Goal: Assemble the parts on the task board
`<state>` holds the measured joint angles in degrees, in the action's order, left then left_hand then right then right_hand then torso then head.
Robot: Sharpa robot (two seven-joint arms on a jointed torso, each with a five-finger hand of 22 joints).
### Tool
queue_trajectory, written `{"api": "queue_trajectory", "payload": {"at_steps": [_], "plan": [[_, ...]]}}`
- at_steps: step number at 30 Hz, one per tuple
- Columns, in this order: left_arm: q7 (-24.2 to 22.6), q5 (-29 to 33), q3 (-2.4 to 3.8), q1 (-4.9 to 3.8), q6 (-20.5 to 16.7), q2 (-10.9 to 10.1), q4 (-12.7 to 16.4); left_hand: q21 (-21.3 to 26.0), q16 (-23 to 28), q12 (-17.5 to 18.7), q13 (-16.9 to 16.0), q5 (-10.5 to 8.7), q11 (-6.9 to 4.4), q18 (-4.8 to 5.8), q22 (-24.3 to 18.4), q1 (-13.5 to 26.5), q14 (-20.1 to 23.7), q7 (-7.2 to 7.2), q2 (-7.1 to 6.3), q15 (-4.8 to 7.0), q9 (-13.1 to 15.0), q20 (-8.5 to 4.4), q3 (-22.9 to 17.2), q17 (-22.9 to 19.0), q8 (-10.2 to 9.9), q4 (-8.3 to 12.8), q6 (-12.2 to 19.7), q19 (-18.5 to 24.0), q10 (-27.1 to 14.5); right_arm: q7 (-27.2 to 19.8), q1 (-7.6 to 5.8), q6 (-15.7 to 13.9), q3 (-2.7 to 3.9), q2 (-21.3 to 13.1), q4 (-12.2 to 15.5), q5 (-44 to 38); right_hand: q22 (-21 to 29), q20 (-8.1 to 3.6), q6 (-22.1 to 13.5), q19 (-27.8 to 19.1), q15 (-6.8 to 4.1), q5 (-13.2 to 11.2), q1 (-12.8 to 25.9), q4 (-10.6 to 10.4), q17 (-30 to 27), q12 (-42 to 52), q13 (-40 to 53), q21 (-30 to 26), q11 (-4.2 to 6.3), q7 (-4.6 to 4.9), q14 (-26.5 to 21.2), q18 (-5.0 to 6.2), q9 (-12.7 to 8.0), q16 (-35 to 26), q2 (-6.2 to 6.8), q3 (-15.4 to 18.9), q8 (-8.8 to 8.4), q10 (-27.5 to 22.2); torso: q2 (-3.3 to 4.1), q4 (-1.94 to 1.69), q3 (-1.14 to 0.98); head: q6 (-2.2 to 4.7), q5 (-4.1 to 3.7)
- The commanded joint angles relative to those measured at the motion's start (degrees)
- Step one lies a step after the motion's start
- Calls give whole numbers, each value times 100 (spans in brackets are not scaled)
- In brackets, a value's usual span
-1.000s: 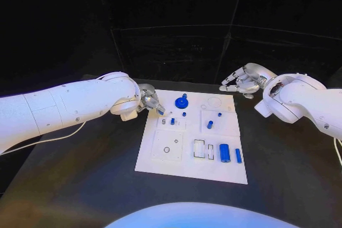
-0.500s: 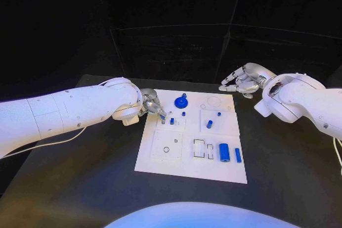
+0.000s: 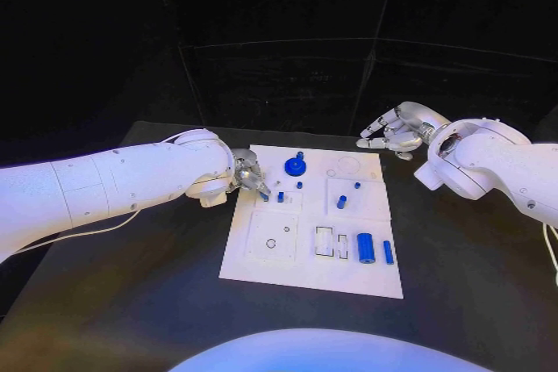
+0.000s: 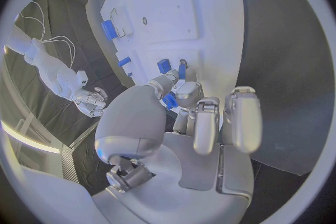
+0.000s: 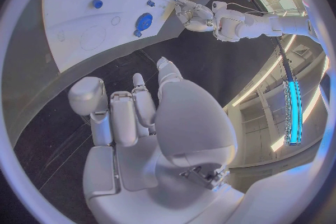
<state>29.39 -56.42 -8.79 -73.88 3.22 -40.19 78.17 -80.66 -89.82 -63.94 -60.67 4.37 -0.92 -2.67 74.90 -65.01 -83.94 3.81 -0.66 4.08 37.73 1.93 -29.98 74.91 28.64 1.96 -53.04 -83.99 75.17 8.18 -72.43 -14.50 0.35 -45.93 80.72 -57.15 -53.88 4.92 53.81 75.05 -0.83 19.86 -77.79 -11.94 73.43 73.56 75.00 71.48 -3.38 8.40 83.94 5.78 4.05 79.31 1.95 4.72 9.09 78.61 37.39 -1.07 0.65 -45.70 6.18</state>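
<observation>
— Robot hand on the left (image 3: 247, 176) is down at the white rectangular task board's (image 3: 265, 263) far-left part, fingertips pinched on a small blue plastic part (image 4: 168, 101), right above a small blue peg standing in the board (image 3: 281, 198).

— And the other robot hand?

— Right robot hand (image 3: 395, 131) hovers off the board's far right corner, over the black surface (image 3: 139, 307), fingers loosely curled and apart, holding nothing.

— Where are the remaining pieces?

— A round blue knob with a stem (image 3: 297, 166) sits near the far edge, a short blue cylinder (image 3: 342, 202) stands mid-board, and a thick blue cylinder (image 3: 366, 248) lies beside a slim blue bar (image 3: 389, 252) toward the near right.

— What might go wrong?

— The pinch looks shallow, I'd say. If the part tilts between the fingertips it could jam at its seat or pop free and roll. The fingers are also crowded against the standing peg, so a sideways nudge might knock it over.
</observation>
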Motion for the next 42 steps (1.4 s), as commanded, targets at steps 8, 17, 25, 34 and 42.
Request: {"api": "queue_trajectory", "payload": {"at_steps": [8,17,25,34,42], "plan": [[90,-92,-38,3,223,70,-57,8,-18,-23,-3,32,-2,-7,387,6,-606,-42,52,27,11,-8,-582,1509,41,551,-1,-196,40,-21,-11,37,4,2,18,-16,7,12,-55,-43,-25,35,4,-13,-6,-32,47,-37,-3,-2,249,88,-8,-25,-49,35,25,-48,-1,-7,4,-10,2],[123,-92,-44,5,300,69,-52,8,-18,-29,-10,40,-3,-7,388,10,-606,-45,41,29,15,-8,-603,1509,48,556,-2,-196,44,-20,-11,44,4,0,16,-16,7,12,-55,-43,-25,35,4,-13,-6,-32,47,-37,-3,-2,249,88,-8,-25,-49,35,25,-48,-2,-7,5,-26,3],[123,-92,-46,5,294,39,-30,7,-18,-70,-45,280,-16,-6,398,101,-606,-57,-71,39,60,-18,-772,1509,136,561,-10,-199,78,-23,-11,54,4,0,14,-16,7,12,-55,-43,-25,35,4,-13,-6,-32,47,-37,-3,-2,249,88,-8,-25,-49,35,25,-48,-3,-11,8,-26,7],[69,-92,-46,6,215,30,-11,-12,-18,-90,-58,431,-25,1,427,154,-606,-66,-131,44,100,-22,-897,1509,211,565,-17,-209,104,-35,-11,58,4,9,2,-16,7,12,-55,-43,-25,35,4,-13,-6,-32,47,-37,-3,-2,249,88,-8,-25,-49,35,25,-48,1,-4,8,-37,15],[77,-92,-46,6,234,49,-33,-20,-18,-113,-78,493,-30,3,438,181,-606,-72,-161,47,117,-24,-947,1509,244,566,-21,-213,124,-37,-11,61,4,20,-8,-16,7,12,-55,-43,-25,35,4,-13,-6,-32,47,-37,-3,-2,249,88,-8,-25,-49,35,25,-48,1,-8,5,-52,13]]}}
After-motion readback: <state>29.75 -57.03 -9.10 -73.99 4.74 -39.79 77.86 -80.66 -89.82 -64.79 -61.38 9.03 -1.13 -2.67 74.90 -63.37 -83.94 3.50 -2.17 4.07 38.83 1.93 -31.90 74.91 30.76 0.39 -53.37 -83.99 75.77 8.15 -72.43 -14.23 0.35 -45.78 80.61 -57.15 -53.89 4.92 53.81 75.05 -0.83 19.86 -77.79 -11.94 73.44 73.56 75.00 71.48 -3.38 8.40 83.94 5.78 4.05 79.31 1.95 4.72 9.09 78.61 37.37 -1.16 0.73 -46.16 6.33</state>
